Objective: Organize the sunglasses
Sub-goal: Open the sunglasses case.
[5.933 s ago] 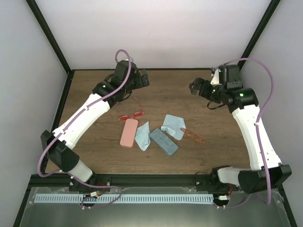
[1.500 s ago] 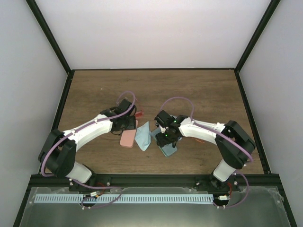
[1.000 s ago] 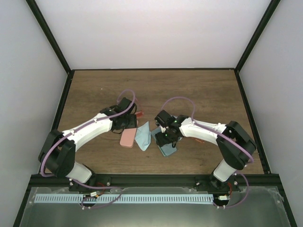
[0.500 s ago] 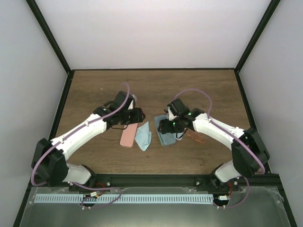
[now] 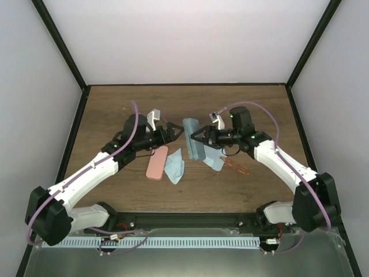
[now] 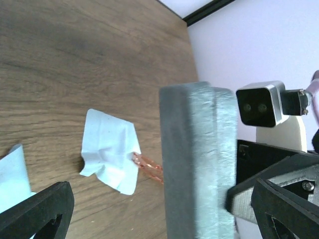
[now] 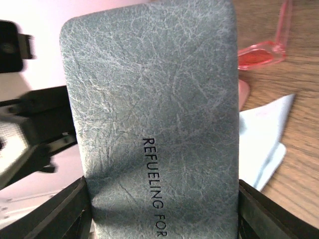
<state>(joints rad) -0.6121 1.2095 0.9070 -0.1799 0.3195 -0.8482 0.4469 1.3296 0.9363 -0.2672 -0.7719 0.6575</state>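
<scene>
Grey-blue case (image 5: 193,138) is raised, clamped in right gripper (image 5: 199,139). Left gripper (image 5: 176,133) is wide open and empty, just beside the case. Step is likely opening the case, so left should next pinch the lid edge. Orange-red sunglasses (image 5: 236,167) lie right of the case, reddish-pink pair (image 7: 259,55) past it.

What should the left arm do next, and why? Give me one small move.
Probably ease the left gripper forward and close it on the free edge of the grey-blue case, to help open it. The right gripper holds the shut case off the table, and its edge stands between the left gripper's wide-open fingers. The orange-red sunglasses lie uncased on the table.
</scene>
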